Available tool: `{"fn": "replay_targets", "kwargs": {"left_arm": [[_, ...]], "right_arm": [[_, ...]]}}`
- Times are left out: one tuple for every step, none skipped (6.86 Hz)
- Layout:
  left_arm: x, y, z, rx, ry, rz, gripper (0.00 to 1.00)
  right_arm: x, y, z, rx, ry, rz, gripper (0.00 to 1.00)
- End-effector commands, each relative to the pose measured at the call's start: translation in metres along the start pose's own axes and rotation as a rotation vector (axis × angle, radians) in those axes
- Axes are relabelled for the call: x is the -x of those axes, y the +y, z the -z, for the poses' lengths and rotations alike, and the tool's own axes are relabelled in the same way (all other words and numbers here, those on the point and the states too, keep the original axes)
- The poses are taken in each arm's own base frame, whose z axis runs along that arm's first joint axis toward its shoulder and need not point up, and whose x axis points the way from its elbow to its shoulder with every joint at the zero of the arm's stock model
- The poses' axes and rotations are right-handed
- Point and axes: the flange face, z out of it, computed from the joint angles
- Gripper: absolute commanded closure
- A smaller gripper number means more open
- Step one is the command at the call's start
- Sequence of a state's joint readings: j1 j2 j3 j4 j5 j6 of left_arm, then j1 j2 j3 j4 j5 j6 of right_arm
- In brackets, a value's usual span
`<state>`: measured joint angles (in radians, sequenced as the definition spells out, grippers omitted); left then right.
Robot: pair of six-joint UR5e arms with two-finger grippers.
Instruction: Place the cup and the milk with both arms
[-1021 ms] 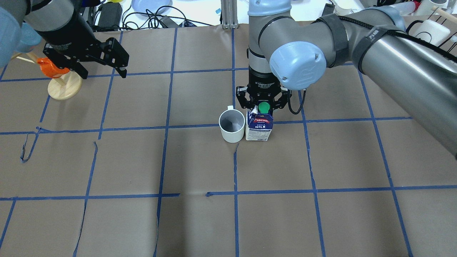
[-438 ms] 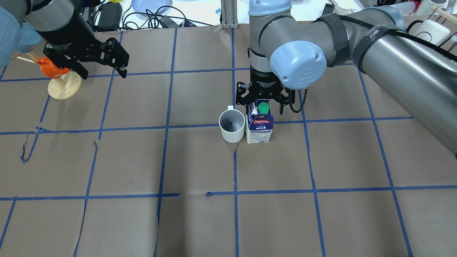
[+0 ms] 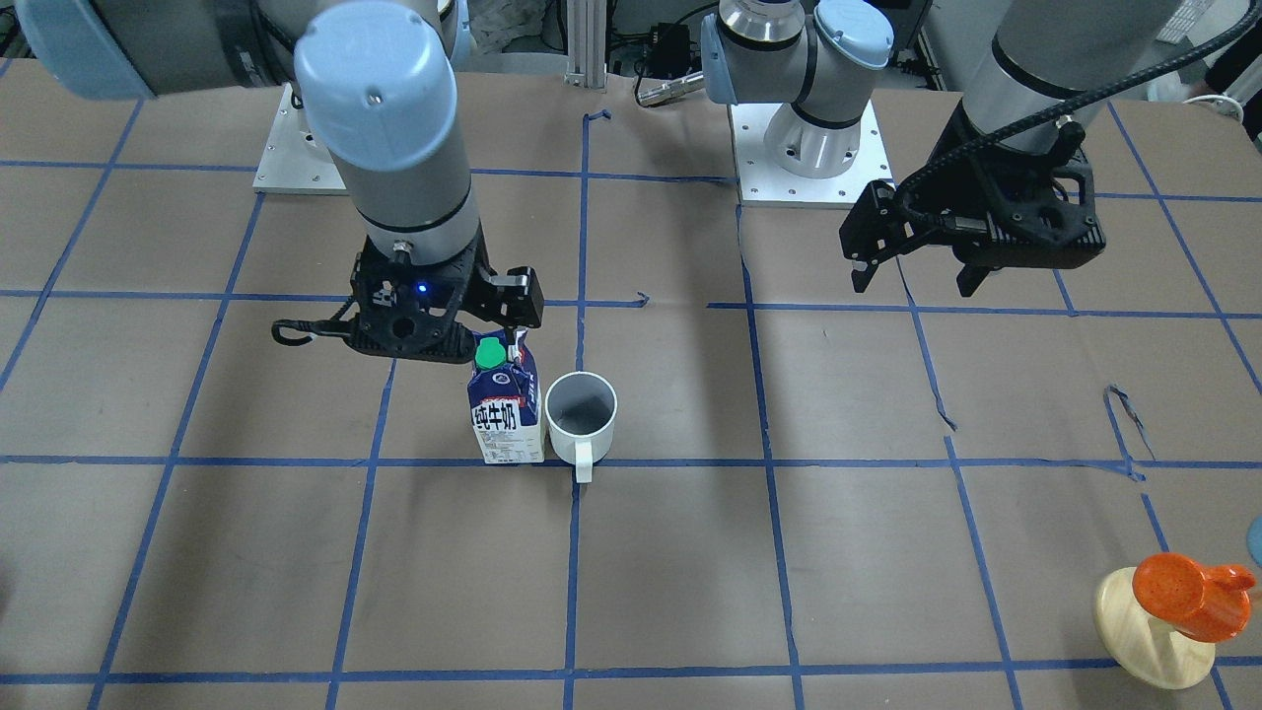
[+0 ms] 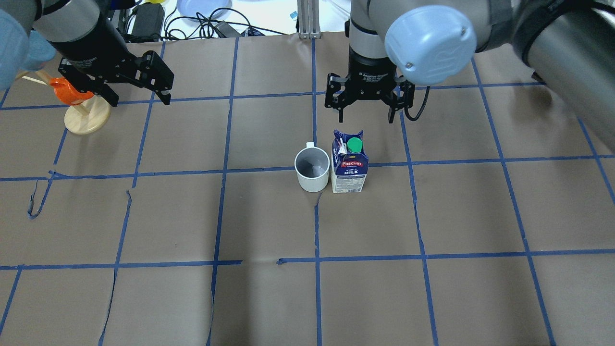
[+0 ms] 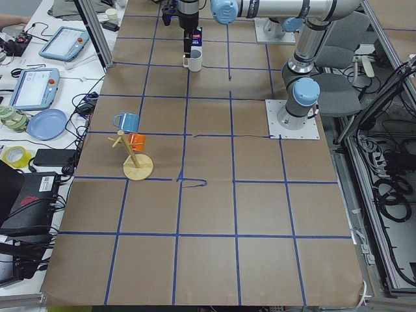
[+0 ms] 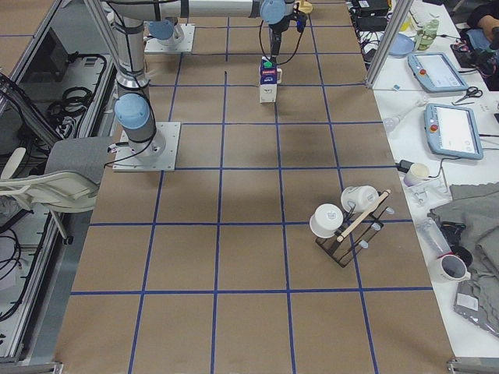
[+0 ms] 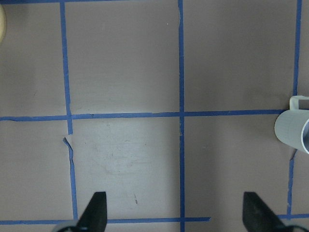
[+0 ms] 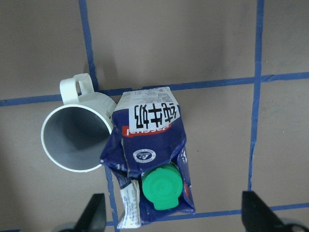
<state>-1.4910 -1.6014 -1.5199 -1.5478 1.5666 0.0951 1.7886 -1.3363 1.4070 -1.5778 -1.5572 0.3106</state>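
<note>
The milk carton (image 4: pixel 349 163) stands upright on the brown table, green cap on top. The white mug (image 4: pixel 312 168) stands touching its left side, handle pointing to the far side. My right gripper (image 4: pixel 365 113) hangs open and empty above and just beyond the carton. In the right wrist view the carton (image 8: pixel 152 164) and mug (image 8: pixel 77 140) lie below the open gripper (image 8: pixel 175 215). My left gripper (image 4: pixel 139 100) is open and empty at the far left, well away from both. In the left wrist view the mug (image 7: pixel 294 128) shows at the right edge.
An orange cup (image 4: pixel 72 91) hangs on a pale wooden stand (image 4: pixel 87 117) at the far left, close behind my left gripper. Blue tape lines grid the table (image 4: pixel 269 298). A rack with white mugs (image 6: pixel 343 218) stands at the table's right end.
My right gripper has risen off the top of the carton and drawn back toward the far side, open. The carton and mug stay where they stood. The left arm has not moved.
</note>
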Motion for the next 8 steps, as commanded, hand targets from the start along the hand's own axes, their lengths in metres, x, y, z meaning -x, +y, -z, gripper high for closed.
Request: {"fn": "replay_targets", "kwargs": {"left_arm": [[0.000, 0.000, 0.002, -0.004, -0.005, -0.005, 0.00], [0.000, 0.000, 0.004, -0.009, -0.004, -0.005, 0.00], [0.000, -0.002, 0.009, -0.028, -0.004, -0.005, 0.00], [0.000, -0.006, 0.014, -0.080, -0.007, -0.005, 0.00], [0.000, -0.005, 0.013, -0.085, -0.006, -0.002, 0.00], [0.000, -0.005, 0.012, -0.084, -0.006, -0.002, 0.00], [0.000, -0.005, 0.012, -0.084, -0.005, -0.002, 0.00], [0.000, -0.005, 0.014, -0.088, -0.007, -0.002, 0.00]], "right_arm": [[-0.059, 0.015, 0.064, -0.052, -0.027, -0.049, 0.00], [-0.076, 0.027, 0.077, -0.051, -0.021, -0.055, 0.00], [-0.089, 0.027, 0.082, -0.055, -0.025, -0.038, 0.00], [-0.112, 0.021, 0.087, -0.067, -0.029, -0.018, 0.00], [-0.134, 0.014, 0.090, -0.079, -0.028, 0.069, 0.00], [-0.135, 0.020, 0.093, -0.092, -0.028, 0.079, 0.00], [-0.134, 0.022, 0.089, -0.095, -0.016, 0.086, 0.00], [-0.132, 0.022, 0.089, -0.098, -0.019, 0.089, 0.00]]}}
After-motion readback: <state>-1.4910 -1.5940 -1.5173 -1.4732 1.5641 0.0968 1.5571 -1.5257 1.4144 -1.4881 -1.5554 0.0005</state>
